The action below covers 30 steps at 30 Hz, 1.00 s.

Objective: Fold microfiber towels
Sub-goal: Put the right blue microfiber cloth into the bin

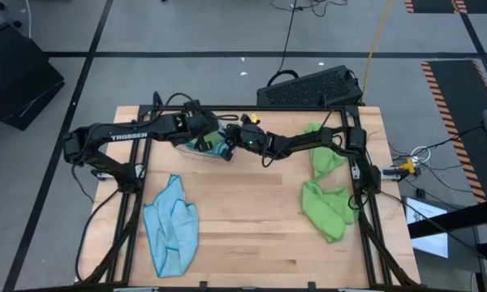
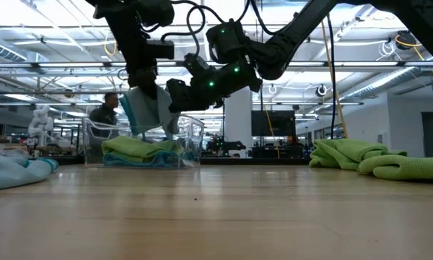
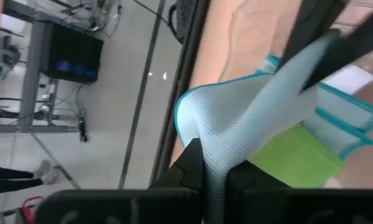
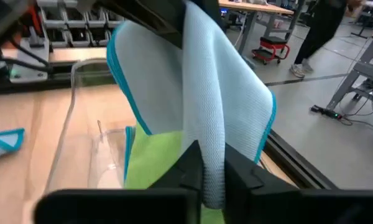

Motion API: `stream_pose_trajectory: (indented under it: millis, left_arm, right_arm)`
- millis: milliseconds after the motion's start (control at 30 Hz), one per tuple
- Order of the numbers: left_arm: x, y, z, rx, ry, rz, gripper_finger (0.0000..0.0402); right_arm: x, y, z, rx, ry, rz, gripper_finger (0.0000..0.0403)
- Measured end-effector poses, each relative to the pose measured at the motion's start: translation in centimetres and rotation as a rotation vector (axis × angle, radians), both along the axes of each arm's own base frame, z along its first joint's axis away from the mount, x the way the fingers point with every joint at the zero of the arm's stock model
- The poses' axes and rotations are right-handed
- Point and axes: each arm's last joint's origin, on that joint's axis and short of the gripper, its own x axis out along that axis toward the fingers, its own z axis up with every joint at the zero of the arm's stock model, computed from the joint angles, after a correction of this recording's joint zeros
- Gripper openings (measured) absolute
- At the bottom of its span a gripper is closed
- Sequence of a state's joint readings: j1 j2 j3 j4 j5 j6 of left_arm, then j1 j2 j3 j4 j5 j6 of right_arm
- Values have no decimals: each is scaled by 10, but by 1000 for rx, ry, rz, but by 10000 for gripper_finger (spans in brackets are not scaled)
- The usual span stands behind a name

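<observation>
A folded light blue towel [image 2: 150, 108] hangs in the air over a clear plastic tray [image 2: 193, 134] at the table's far middle. The tray holds folded green and blue towels [image 2: 138, 150]. My left gripper [image 1: 204, 130] and my right gripper [image 1: 230, 139] face each other over the tray, both shut on the hanging towel. Another light blue towel [image 1: 172, 227] lies crumpled at the near left. Lime green towels [image 1: 325, 191] lie heaped at the right. My left gripper pinches one end of the towel's upper fold [image 3: 215, 167] between its two fingers, coming slanting down from the table's left. Several layers bunch there. The towel dips into the tray, and its sides hang below the fold. My right gripper pinches the opposite end of the same fold [image 4: 212, 163] between its two fingers, nearly level from the table's right. The fold runs as a ridge from these fingers to the left gripper, and the cloth drapes down on both sides of it.
A dark keyboard-like box [image 1: 312, 88] sits beyond the table's far edge. Bare wood lies across the table's middle and near side. A person [image 2: 105, 112] shows in the room behind the tray.
</observation>
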State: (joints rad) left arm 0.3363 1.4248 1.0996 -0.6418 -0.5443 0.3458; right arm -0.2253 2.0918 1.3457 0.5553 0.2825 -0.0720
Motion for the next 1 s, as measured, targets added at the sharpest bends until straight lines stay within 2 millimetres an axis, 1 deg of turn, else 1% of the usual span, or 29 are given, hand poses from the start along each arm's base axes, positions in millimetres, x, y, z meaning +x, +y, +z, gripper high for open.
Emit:
stream_pose_trajectory:
  millis: [67,233,300,433,633,700,767,833,900,933,1000]
  left_arm:
    - [0,0,0,-4,2,-12,21]
    - [-1,3,-4,-50,20,-29,17]
    - [-3,5,-8,-94,40,-31,26]
    - [-9,8,-15,-109,52,12,69]
    - [-25,14,-44,-130,122,88,142]
    - [-28,15,-54,-125,129,111,160]
    - [-31,15,-59,-130,130,126,171]
    - [-33,15,-61,-138,137,141,173]
    - [-33,15,-62,-138,137,145,158]
    - [-33,15,-61,-132,141,142,143]
    - [-34,15,-60,-112,156,132,100]
  right_arm:
    - [0,0,1,-11,4,3,10]
    - [-1,-2,2,-16,11,-1,17]
    - [-2,-3,1,-15,17,-3,12]
    - [-2,-4,2,-17,10,-7,8]
    - [-3,-10,2,-17,6,-18,11]
    - [-4,-11,2,-16,11,-21,11]
    - [-4,-12,2,-16,10,-23,10]
    - [-4,-13,2,-16,10,-25,10]
    - [-4,-13,2,-20,13,-24,10]
    - [-4,-13,2,-24,15,-22,10]
    - [-4,-13,2,-36,22,-19,10]
